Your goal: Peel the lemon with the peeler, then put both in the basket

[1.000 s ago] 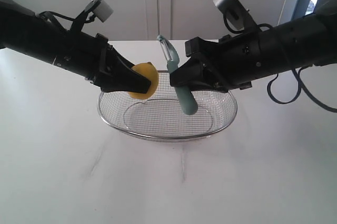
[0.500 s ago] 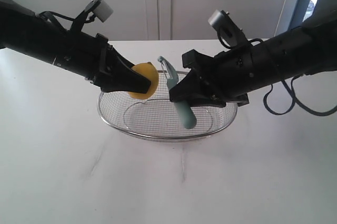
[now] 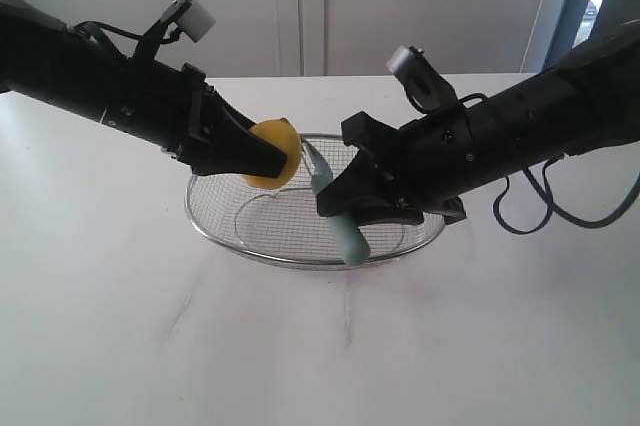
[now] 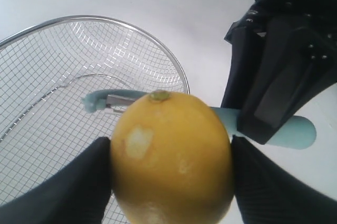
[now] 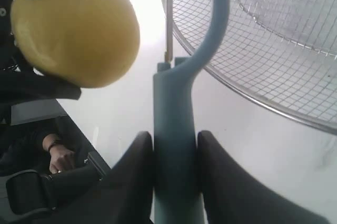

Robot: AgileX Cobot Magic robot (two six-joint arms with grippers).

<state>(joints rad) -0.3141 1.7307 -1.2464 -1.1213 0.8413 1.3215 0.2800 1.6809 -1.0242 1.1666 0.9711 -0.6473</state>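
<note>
My left gripper [image 3: 268, 158] is shut on the yellow lemon [image 3: 276, 153] and holds it above the left part of the wire basket [image 3: 215, 231]. The lemon [image 4: 171, 155] fills the left wrist view between both fingers and shows pale scraped patches. My right gripper [image 3: 335, 203] is shut on the teal handle of the peeler [image 3: 345, 233], high over the basket's middle. The peeler's blade head [image 3: 317, 168] points up toward the lemon, just beside it. In the right wrist view the peeler handle [image 5: 175, 129] runs between my fingers, with the lemon [image 5: 76, 27] close by.
The basket stands on a white table [image 3: 320, 346] that spreads wide around it. A white wall or cabinet [image 3: 300, 6] rises behind the table. Cables [image 3: 545, 196] hang from the right arm.
My right gripper has come down and slightly left with the peeler, so its blade head now sits beside the lemon instead of above it. The left gripper and lemon have stayed still.
</note>
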